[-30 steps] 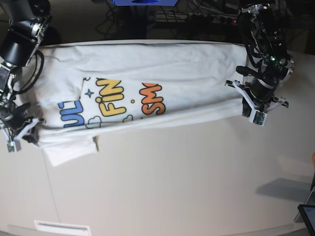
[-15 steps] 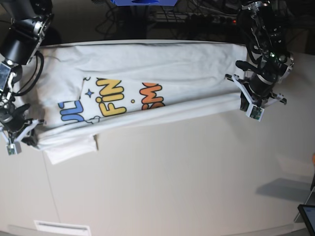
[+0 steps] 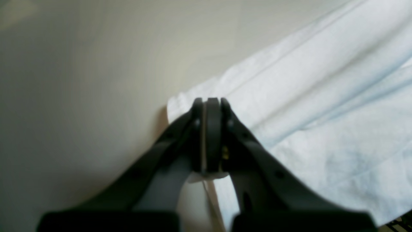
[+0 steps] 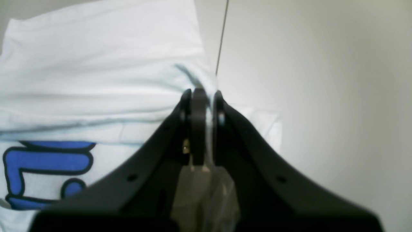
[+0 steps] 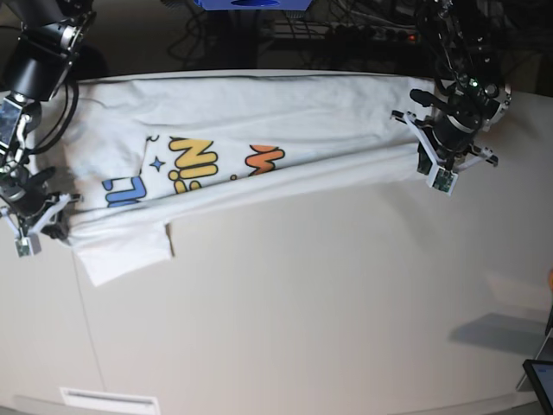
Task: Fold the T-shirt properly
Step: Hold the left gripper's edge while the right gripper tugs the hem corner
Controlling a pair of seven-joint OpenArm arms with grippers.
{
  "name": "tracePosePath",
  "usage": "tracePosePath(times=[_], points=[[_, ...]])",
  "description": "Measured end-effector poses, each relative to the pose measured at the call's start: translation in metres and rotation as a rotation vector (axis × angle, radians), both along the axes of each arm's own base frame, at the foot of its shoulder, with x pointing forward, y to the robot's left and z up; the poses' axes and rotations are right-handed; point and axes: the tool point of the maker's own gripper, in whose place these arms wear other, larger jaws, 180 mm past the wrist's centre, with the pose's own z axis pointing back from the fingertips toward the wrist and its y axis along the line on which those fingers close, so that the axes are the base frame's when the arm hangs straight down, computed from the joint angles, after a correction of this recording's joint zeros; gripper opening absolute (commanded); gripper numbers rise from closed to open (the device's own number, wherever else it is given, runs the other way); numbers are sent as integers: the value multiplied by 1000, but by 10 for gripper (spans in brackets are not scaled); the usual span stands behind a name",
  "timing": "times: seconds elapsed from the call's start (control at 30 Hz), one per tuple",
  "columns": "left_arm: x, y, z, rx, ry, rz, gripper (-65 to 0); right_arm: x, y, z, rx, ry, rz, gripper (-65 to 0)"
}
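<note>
While pinched at both ends: the T-shirt (image 5: 242, 156) lies stretched along the far side of the pale surface (image 5: 328, 311), its near long edge folded up over the lower part of the print.
Left hand (image 3: 208, 103): pressed together on the white hem corner.
Right hand (image 4: 201, 93): clamped on a cloth fold beside the blue lettering.
Loose edge: one sleeve flap spreads flat toward the near side.
Open room: bare surface near of the shirt.
</note>
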Motion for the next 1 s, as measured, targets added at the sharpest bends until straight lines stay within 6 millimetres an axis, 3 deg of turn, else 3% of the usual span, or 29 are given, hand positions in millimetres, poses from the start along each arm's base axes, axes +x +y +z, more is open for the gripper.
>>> tracePosePath(times=[0.13, 0.3, 0.43, 0.57, 0.8, 0.9, 1.0], points=[[-6, 1, -6, 12, 46, 5, -650, -3, 0, -3, -1, 13, 0, -650], [-5, -17, -12, 15, 68, -70, -650, -9, 0, -8, 0, 33, 0, -650], [-7, -16, -19, 102, 98, -87, -650, -17, 0, -15, -1, 57, 0, -650], [-9, -29, -27, 132, 122, -140, -650, -18, 0, -16, 1, 55, 0, -650], [-14, -22, -39, 153, 166, -129, -650, -21, 0, -18, 3, 58, -1, -646], [-17, -21, -44, 150, 182, -127, -650, -21, 0, -18, 2, 60, -1, -588], [-18, -18, -47, 154, 192, -126, -650, -22, -1, -19, -3, 64, -1, -472]])
